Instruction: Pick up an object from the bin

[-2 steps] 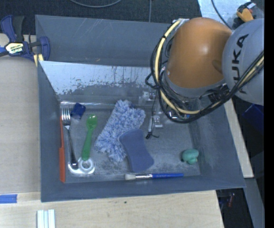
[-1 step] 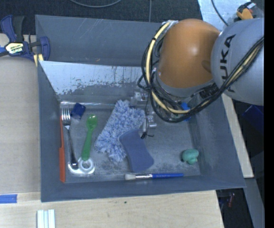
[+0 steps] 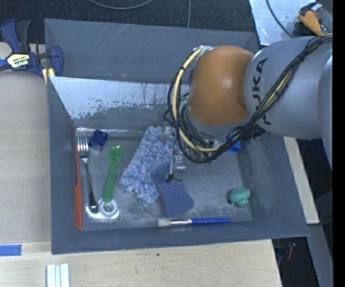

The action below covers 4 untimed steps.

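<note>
Gripper [image 3: 175,171] over the middle of the bin [image 3: 58,160], at the right edge of a blue fringed cloth [image 3: 139,166].
Open or closed cannot be told; the orange wrist cover [image 3: 220,85] hides most of it. A dark blue flat piece [image 3: 173,197] lies just below, touching the cloth. A blue-handled brush [image 3: 196,221] lies along the lower wall, with a green lump [image 3: 239,196] to the right.

The blue cloth [image 3: 137,167] is shaggy, the metal fork [image 3: 84,154] shiny, the bin [image 3: 118,97] scuffed.

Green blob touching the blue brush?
Apart. The camera view shows bare bin floor between the green blob and the handle end of the blue brush.
</note>
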Each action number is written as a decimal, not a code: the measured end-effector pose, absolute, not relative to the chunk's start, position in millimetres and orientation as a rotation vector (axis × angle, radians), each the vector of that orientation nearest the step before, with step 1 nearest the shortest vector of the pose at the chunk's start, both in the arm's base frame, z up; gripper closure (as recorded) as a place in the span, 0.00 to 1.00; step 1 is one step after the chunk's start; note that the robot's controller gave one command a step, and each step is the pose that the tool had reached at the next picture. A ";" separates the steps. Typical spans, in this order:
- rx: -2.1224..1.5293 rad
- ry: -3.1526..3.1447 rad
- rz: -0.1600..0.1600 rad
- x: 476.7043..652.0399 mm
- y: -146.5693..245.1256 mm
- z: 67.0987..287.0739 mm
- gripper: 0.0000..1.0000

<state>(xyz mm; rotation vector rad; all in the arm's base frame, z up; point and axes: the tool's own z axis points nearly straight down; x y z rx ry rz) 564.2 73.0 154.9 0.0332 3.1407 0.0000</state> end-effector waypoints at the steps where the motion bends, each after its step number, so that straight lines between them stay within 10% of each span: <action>1: -0.176 3.123 0.001 567.6 72.3 152.7 0.00; 4: -0.006 3.130 0.000 562.1 61.4 170.2 0.00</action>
